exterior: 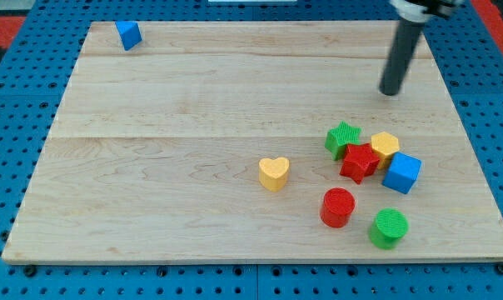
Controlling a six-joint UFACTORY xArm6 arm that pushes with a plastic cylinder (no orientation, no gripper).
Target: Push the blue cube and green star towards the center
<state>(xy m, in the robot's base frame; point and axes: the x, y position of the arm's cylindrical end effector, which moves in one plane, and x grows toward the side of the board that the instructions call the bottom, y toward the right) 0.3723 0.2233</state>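
Observation:
The blue cube (pixel 401 172) sits at the view's right, touching the yellow hexagon (pixel 385 146) and close to the red star (pixel 359 162). The green star (pixel 342 138) lies just up-left of the red star, touching it. My tip (pixel 390 92) is on the board above this cluster, about a block's width above the yellow hexagon and up-right of the green star, touching no block.
A yellow heart (pixel 273 173) lies near the board's middle. A red cylinder (pixel 337 207) and a green cylinder (pixel 389 227) sit below the cluster. A second small blue block (pixel 129 34) is at the top-left corner of the wooden board (pixel 168 150).

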